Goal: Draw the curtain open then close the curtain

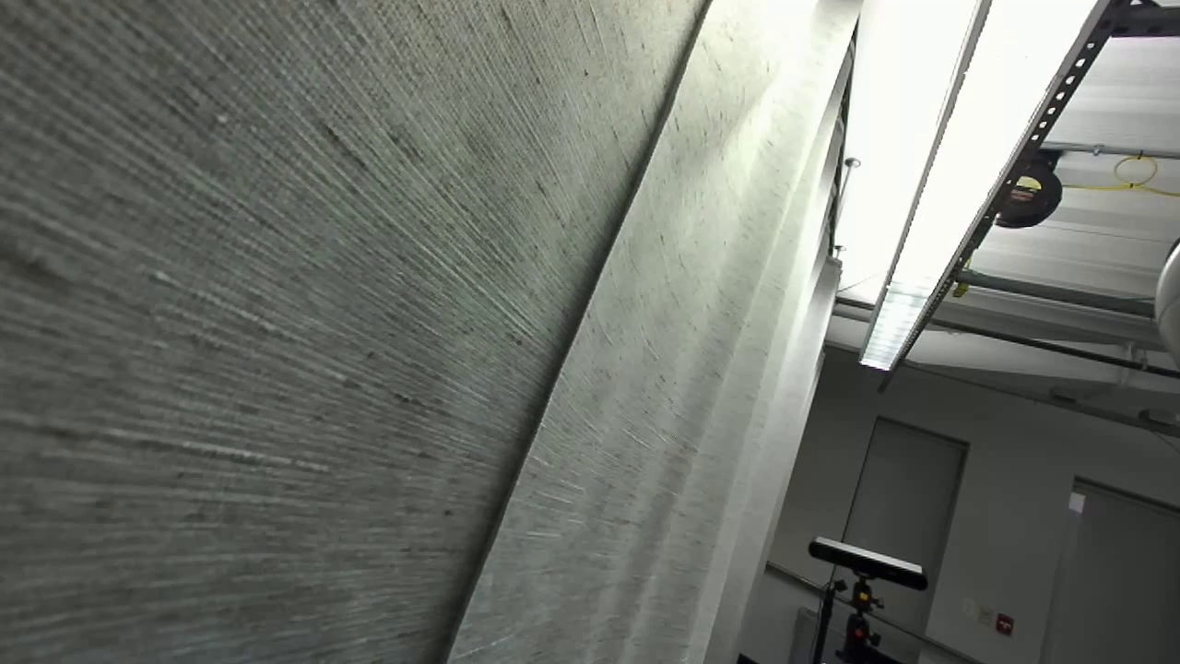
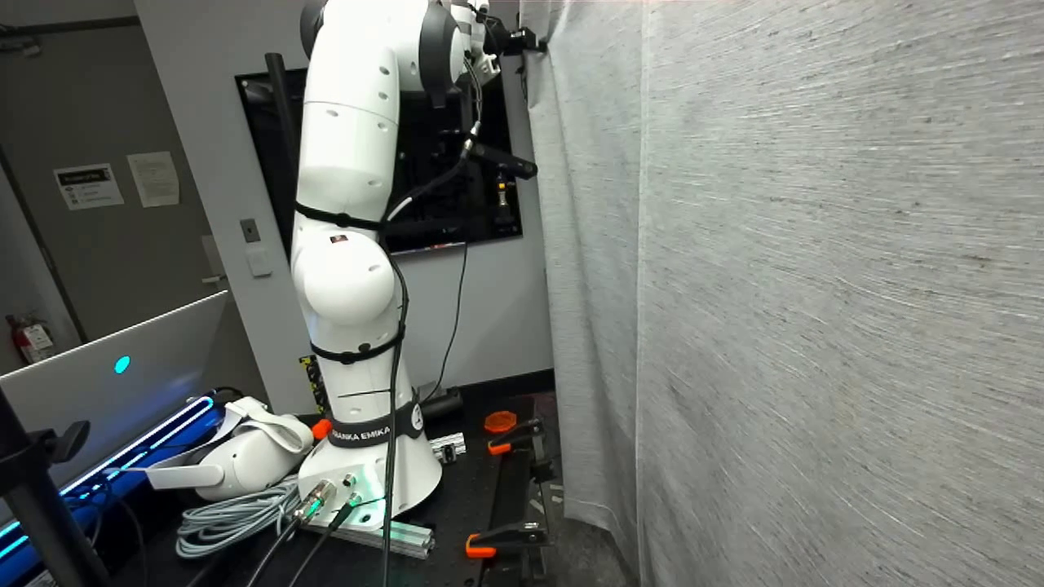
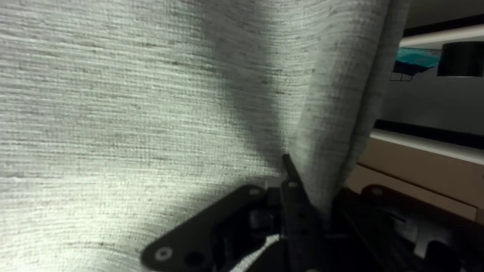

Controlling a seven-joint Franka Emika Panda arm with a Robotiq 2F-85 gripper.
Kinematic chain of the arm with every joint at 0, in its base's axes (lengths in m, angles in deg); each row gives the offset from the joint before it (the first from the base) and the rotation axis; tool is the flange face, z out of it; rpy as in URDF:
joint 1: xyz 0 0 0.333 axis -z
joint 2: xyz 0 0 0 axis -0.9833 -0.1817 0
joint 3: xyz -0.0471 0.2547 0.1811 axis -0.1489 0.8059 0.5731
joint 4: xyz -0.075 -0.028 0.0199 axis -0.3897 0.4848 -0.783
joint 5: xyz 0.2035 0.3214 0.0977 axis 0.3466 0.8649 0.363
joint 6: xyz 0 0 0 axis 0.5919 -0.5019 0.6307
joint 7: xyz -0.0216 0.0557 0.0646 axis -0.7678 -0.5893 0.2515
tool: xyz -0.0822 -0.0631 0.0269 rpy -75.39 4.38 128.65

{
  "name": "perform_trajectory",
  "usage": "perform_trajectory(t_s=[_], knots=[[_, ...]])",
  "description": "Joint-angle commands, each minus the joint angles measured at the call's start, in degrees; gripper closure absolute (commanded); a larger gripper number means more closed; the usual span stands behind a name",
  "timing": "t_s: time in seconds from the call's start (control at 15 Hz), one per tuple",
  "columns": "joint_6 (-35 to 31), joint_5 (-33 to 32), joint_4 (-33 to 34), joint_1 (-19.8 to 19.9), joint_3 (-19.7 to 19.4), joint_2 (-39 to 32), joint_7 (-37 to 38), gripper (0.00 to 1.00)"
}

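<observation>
Grey-white woven curtain (image 3: 132, 113) hangs before the claw (image 3: 314, 173), an edge fold apparently pinched between nearly closed fingers (image 3: 294, 198); the arm (image 2: 347, 163) stands behind. Likely the opening draw, possibly the closing; next needs firm hold, sideways pull.

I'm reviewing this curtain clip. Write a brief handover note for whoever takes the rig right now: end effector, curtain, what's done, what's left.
End effector: appears shut on the edge of the curtain; in the wrist view, fabric bunches between the fingers, though that spot is dark.
Curtain: hangs in tall folds beside the robot arm, its edge at the end effector.
Done: the edge looks gripped. These pictures don't settle whether the opening pull has happened.
Left: probably any remaining opening, then closing and letting go. Check the stage before moving.
</observation>
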State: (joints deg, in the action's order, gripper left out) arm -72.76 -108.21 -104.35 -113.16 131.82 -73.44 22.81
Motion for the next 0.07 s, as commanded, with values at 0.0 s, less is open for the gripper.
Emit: perform_trajectory(t_s=[0.0], knots=[[-1.4, 2.2, 0.3, -3.0, -4.8, 1.3, -0.1, 0.96]])
